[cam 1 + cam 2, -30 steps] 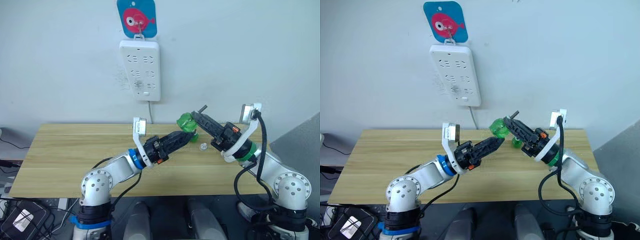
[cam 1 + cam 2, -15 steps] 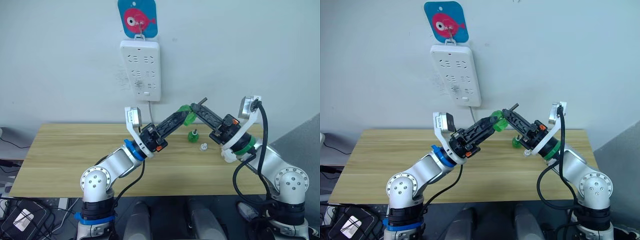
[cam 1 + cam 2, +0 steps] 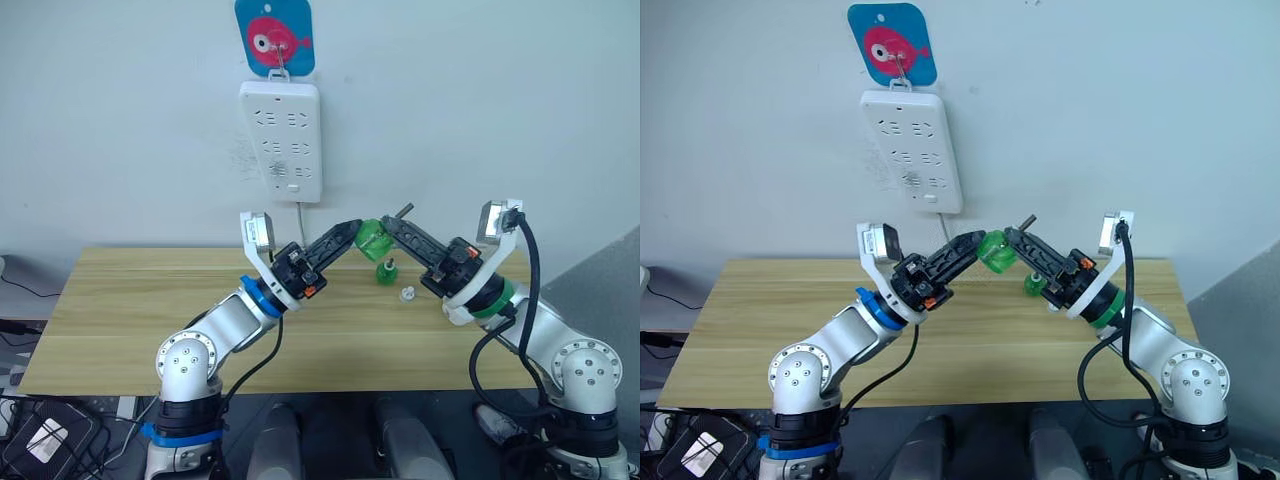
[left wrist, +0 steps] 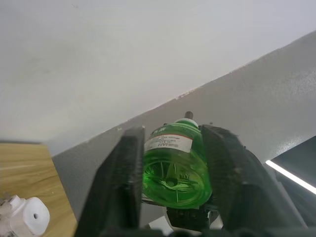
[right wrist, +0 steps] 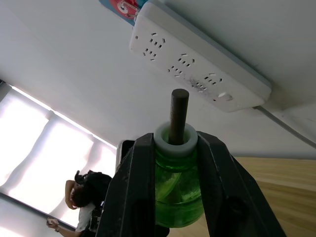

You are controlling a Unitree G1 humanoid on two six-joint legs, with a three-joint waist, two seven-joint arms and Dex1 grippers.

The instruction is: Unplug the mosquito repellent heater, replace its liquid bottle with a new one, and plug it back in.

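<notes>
A green bottle (image 3: 373,238) is held in the air above the far half of a wooden table (image 3: 130,300), gripped by the right gripper alone; the left gripper (image 3: 352,231) is closing just short of its round body; the right gripper (image 3: 386,226) is closed on the upper part, its fingers (image 5: 143,182) set just below the white collar, from which a thin dark wick stem (image 5: 178,111) stands free. The two arms are raised towards each other so that their tips nearly meet at the bottle.

Beneath the bottle and nearer the right arm, a smaller green bottle (image 3: 386,271) is stood upright on the light, plank-grained tabletop; a small white piece (image 3: 407,293) is laid just beside it, towards the table's front edge; in the left wrist view a rounded white part with a round hole (image 4: 28,218) is seen on the wood, and whether it is the same piece cannot be told.

Behind the table a pale wall (image 3: 480,100) is seen; a long white power strip (image 3: 280,140) is hung on it under a blue card with a pink fish (image 3: 273,35), its cord (image 3: 300,225) dropped behind the table; a grey panel (image 3: 600,280) is stood beyond the table's right end; cables and a black device (image 3: 45,435) are left on the floor at the left; a bright window (image 5: 29,148) and a person (image 5: 84,197) are caught in the right wrist view.
</notes>
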